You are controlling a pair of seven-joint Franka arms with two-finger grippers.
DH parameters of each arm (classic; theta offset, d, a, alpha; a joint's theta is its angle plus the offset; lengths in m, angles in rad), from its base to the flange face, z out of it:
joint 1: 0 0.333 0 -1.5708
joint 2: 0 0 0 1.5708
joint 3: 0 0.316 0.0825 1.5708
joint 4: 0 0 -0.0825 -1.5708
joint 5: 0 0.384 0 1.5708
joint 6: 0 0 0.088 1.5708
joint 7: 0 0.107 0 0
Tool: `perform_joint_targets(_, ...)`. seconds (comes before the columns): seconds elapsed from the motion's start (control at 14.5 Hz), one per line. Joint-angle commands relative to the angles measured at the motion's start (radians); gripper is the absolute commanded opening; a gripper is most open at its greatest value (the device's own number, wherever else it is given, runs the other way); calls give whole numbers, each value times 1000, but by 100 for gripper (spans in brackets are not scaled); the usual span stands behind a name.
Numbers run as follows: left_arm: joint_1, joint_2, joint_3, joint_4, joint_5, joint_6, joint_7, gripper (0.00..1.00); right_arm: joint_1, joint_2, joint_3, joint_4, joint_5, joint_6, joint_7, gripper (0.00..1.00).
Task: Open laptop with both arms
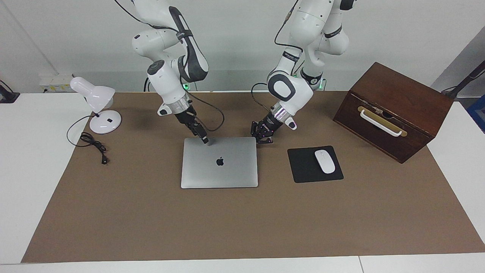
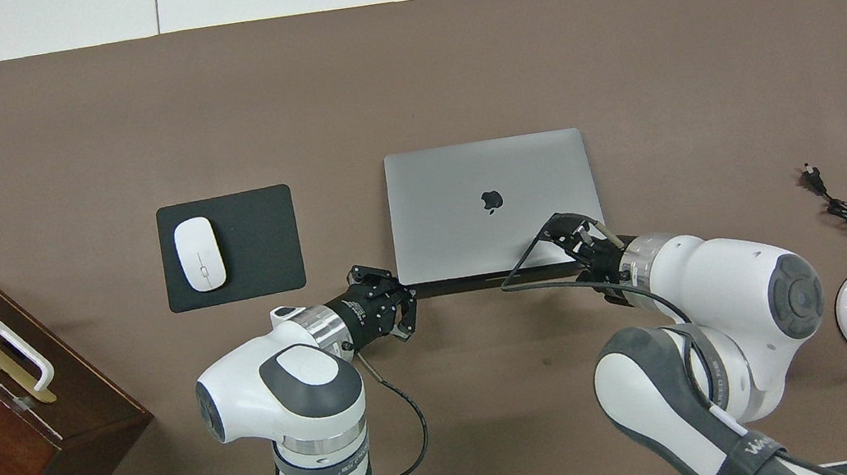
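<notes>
Laptop (image 1: 219, 163) closed mid-bench, dark apple logo (image 1: 219, 162) on lid. Left gripper (image 1: 261, 137) closed, empty, at its robot-side corner. Right gripper (image 1: 205, 140) tip on lid; opening can't be told.

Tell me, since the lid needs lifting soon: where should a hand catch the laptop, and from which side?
Probably the lid's edge nearest the robots, coming from the robots' side. The laptop lies shut and flat, so only a thin edge offers purchase. A dark seam with a small notch shows along that edge, suggesting the opening side. The right hand is at that edge, and the left hand at its corner.
</notes>
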State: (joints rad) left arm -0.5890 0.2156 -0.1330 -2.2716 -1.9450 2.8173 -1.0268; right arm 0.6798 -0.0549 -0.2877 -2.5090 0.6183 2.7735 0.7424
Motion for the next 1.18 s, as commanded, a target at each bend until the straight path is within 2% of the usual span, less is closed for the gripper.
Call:
perform_joint_targets(0.0, -18, 47, 10, 23, -28, 28, 37, 0, 1, 13, -1, 15, 21, 23, -38, 100)
perform_joint_targets(0.35, -11, 47, 10, 23, -28, 28, 40, 0, 1, 46, -5, 68, 23, 21, -47, 100)
perform_joint_targets(0.83, -6, 47, 10, 23, -28, 27, 48, 0, 1, 50, -10, 76, 23, 21, -63, 100)
perform_joint_targets(1.11, -5, 47, 10, 21, -28, 27, 48, 0, 1, 67, -8, 116, 44, 21, -63, 100)
